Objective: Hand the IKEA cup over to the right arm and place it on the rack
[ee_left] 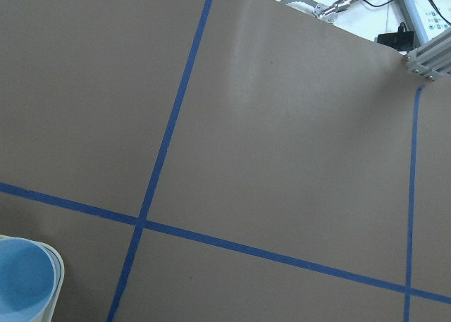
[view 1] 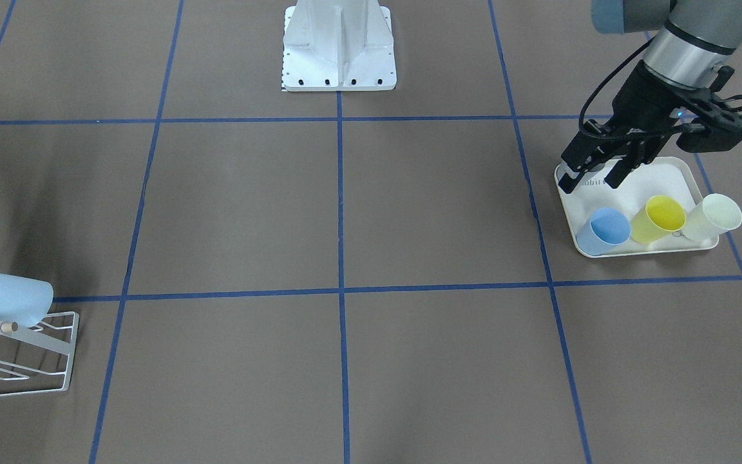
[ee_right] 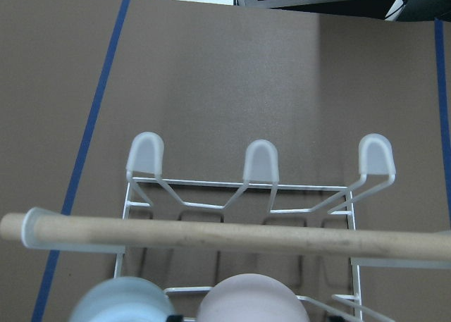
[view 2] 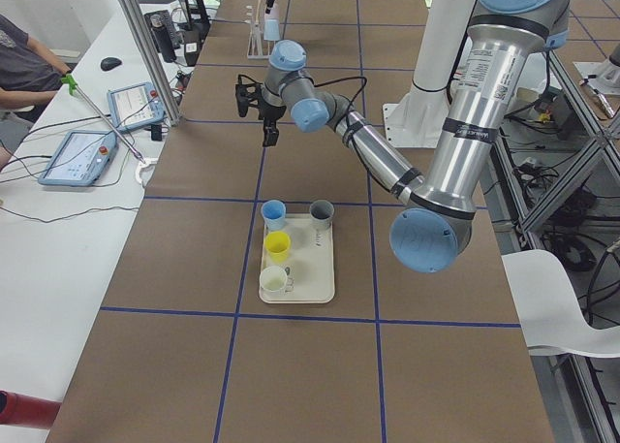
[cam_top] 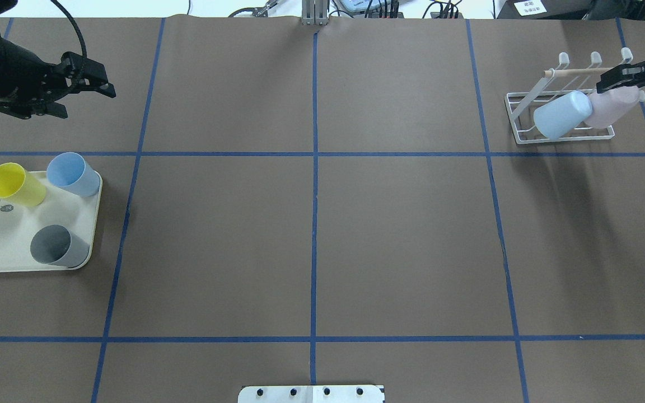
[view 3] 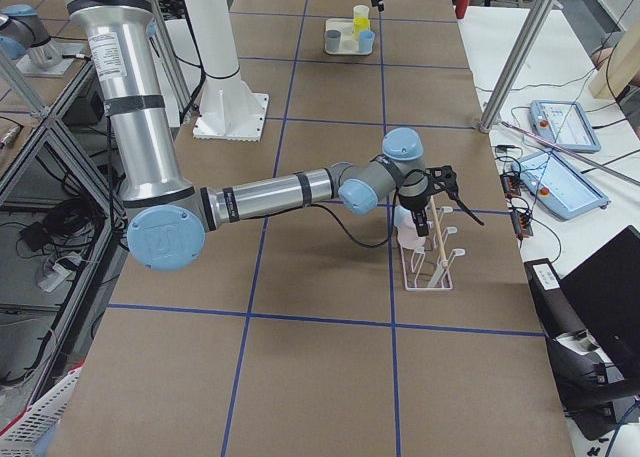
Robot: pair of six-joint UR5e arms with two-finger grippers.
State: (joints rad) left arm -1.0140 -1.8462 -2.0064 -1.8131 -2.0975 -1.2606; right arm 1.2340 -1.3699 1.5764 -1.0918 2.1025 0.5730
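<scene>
Pink cup (cam_top: 616, 106): lying tilted on rack (ee_right: 260, 160), beside pale-blue cup (cam_top: 562, 115) | right tool (cam_top: 602, 85): I am holding it just over the pink cup, partly open, finger motion not discernible | left tool (view 1: 593, 175): I am holding it open, empty, above tray (view 1: 667, 180) on bench (view 1: 345, 212).

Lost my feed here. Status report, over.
Left gripper open, empty, raised by the tray. Right gripper at the rack, partly open, moving-or-still unclear. Pink cup at rack beside light-blue cup. No obstruction seen.

Overhead and front cameras look down on the brown paper-covered bench (cam_top: 401, 235) from opposite sides; side cameras view it lengthwise from afar. The right wrist camera looks closely at the white wire rack (ee_right: 259, 163) just below the right pincer (cam_top: 605, 83).
</scene>
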